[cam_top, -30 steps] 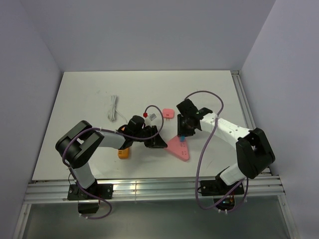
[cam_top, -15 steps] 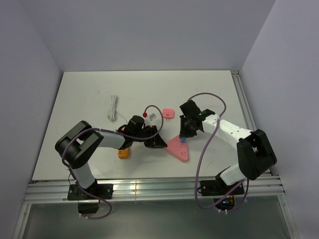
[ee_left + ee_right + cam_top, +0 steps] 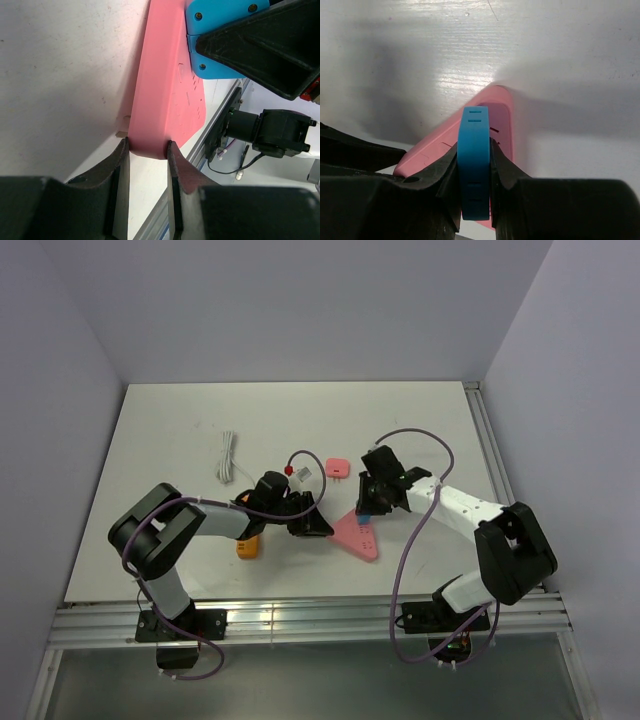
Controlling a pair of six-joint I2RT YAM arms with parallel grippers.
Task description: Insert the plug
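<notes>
White desk (image 3: 170, 440), walled on three sides by plain lilac panels; two arms mounted at its near edge.

1. Pink triangular socket block (image 3: 360, 537). Lies flat on the desk between the two tools. One corner sits between the fingers of the left tool (image 3: 147, 150), which is clamped on its two side faces and pins it in place.
2. Blue plug (image 3: 473, 130). Pinched by its two broad faces in the right tool (image 3: 474, 156), closed tight on it. It stands edge-on directly below that tool and meets the block's upper face. The prongs are hidden, so how deep they sit cannot be told.
3. Pink square plug (image 3: 338, 468). Loose on the desk beyond the right tool, well apart from it.
4. White cable (image 3: 228, 457). Coiled loosely, far to the outer side of the left tool.

Step in hand, as judged: insertion itself, with the plug at the socket face. The next move calls for a straight push along the prongs while the left tool braces the block, then a release.

Markings: faint moulded slots and marks on the block's face. No brand, label or lettering can be read.
</notes>
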